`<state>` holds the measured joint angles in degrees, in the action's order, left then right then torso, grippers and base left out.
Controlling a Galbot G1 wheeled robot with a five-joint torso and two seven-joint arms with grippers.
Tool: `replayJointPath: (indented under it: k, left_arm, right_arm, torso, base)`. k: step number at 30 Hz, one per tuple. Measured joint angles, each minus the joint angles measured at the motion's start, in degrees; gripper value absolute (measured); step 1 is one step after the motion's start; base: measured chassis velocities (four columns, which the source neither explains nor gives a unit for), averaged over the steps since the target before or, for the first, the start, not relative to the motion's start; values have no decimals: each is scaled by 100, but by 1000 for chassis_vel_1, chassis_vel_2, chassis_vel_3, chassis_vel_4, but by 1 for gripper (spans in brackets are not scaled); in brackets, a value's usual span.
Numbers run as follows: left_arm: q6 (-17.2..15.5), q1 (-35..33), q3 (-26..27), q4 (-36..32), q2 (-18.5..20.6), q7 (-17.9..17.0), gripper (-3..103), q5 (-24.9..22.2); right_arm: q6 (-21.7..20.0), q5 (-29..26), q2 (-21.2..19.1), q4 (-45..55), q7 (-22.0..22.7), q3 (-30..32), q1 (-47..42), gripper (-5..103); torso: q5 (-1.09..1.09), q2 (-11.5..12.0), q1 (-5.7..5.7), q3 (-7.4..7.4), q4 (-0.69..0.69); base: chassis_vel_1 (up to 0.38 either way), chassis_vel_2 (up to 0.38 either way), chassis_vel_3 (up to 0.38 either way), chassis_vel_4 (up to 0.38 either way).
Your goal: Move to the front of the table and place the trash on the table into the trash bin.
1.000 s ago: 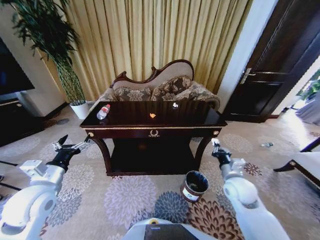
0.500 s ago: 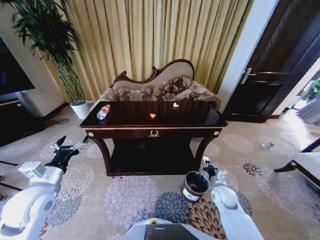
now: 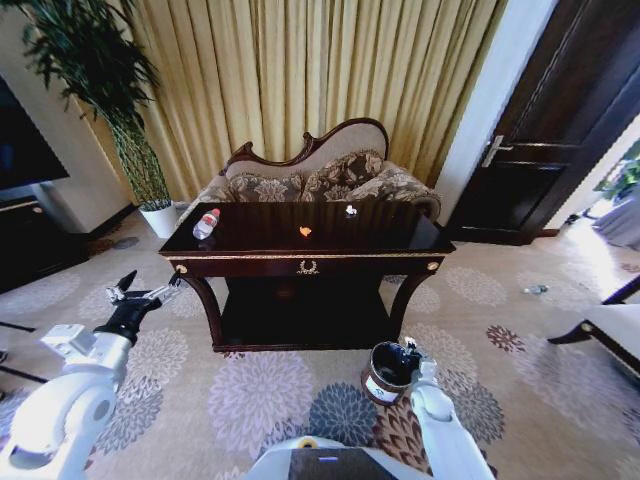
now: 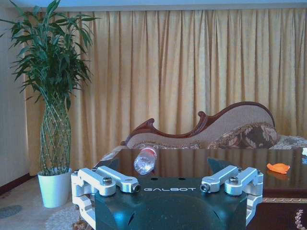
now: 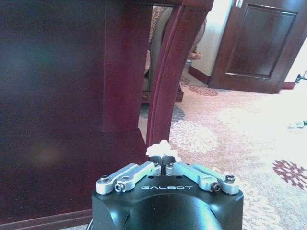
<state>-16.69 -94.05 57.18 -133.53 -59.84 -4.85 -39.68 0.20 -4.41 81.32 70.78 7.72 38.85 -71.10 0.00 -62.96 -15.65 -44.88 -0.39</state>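
Before the carved sofa point(image 3: 318, 180) stands the counter point(image 3: 250, 232), a broad console of dark, mirror-glossy wood edged in gold, with a gold emblem on its front rail, curved legs and a low shelf. On its top, toward the left end, a clear plastic bottle point(image 3: 207, 223) with a red cap and label lies on its side. Near the middle of the top sits a tiny orange scrap point(image 3: 305, 231), and farther back, toward the right, a tiny white scrap point(image 3: 351, 210).

On the flowered carpet point(image 3: 250, 395) in front of the counter's right leg stands the trash bin point(image 3: 388, 372), small and round, lined in black, with a pale label on its side.

The left claw point(image 3: 143, 295) hangs off the counter's front left corner, clear of it, fingers spread wide and holding nothing. The left wrist view looks level across the glossy top, where the bottle point(image 4: 145, 160) shows between the parted metal fingers point(image 4: 117, 180) and the orange scrap to the right of them.

The right claw point(image 3: 408, 347) is at the bin's rim, on the side away from the counter's middle. The right wrist view shows this claw point(image 5: 163, 165) pinched tight on a small white crumpled wad point(image 5: 161, 149), with the counter's curved red-brown leg point(image 5: 168, 67) just beyond it.
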Motion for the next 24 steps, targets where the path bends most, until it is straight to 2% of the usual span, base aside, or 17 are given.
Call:
replayJointPath:
  k: [2, 5, 8, 10, 11, 13, 14, 17, 18, 20, 21, 24]
  left_arm:
    - [0, -2, 7, -9, 2, 4, 100, -3]
    - [0, -17, 23, -10, 1, 16, 100, -6]
    - [1, -23, 25, -11, -9, 24, 100, -6]
    - [14, -26, 29, -16, -17, 35, 100, -9]
    - [14, -26, 29, -16, -17, 35, 100, -9]
    - [18, -18, 37, -25, -14, 38, 100, -23]
    - [18, -18, 37, -25, -14, 38, 100, -23]
    - [29, -12, 39, -36, -4, 41, 100, -36]
    - [29, -12, 39, -36, -4, 41, 100, -36]
    - [35, -27, 44, -56, -23, 44, 100, -37]
    - [35, -27, 44, -56, -23, 44, 100, -37]
    - [49, -57, 85, -69, -32, 44, 100, -38]
  right_arm:
    - [5, 18, 34, -25, 37, -12, 24, -1]
    - [2, 45, 61, 6, 90, -64, 27, 15]
    - [0, 76, 62, 26, 135, -88, 25, 20]
    - [5, 86, 62, 20, 258, -114, 27, 31]
    - [5, 86, 62, 20, 258, -114, 27, 31]
    - [9, 86, 65, 21, 326, -116, 33, 42]
    - [9, 86, 65, 21, 326, -116, 33, 42]
    - [6, 86, 35, 97, 456, -136, 14, 58]
    - [6, 86, 35, 97, 456, -136, 14, 58]
    - [-23, 68, 30, 270, 519, -140, -47, 69]
    - [-23, 68, 30, 270, 519, -140, -47, 69]
    - [-255, -85, -43, 954, 534, -200, -254, 85]
  torso:
    - [-1, 0, 0, 0, -1]
    - [0, 0, 0, 0, -1]
    - [-1, 0, 0, 0, -1]
    - [-1, 0, 0, 0, -1]
    - [-1, 0, 0, 0, -1]
    - [-1, 0, 0, 0, -1]
    - [-1, 0, 0, 0, -1]
    - [0, 0, 0, 0, -1]
    - [0, 0, 0, 0, -1]
    - [0, 0, 0, 0, -1]
    - [0, 0, 0, 0, -1]
    - [0, 0, 0, 0, -1]
  base:
    - [0, 0, 0, 0]
    - [0, 0, 0, 0]
    - [0, 0, 0, 0]
    - [0, 0, 0, 0]
    - [0, 0, 0, 0]
    - [0, 0, 0, 0]
    - [0, 0, 0, 0]
    - [0, 0, 0, 0]
    - [0, 0, 0, 0]
    - [0, 0, 0, 0]
    - [0, 0, 0, 0]
    - [0, 0, 0, 0]
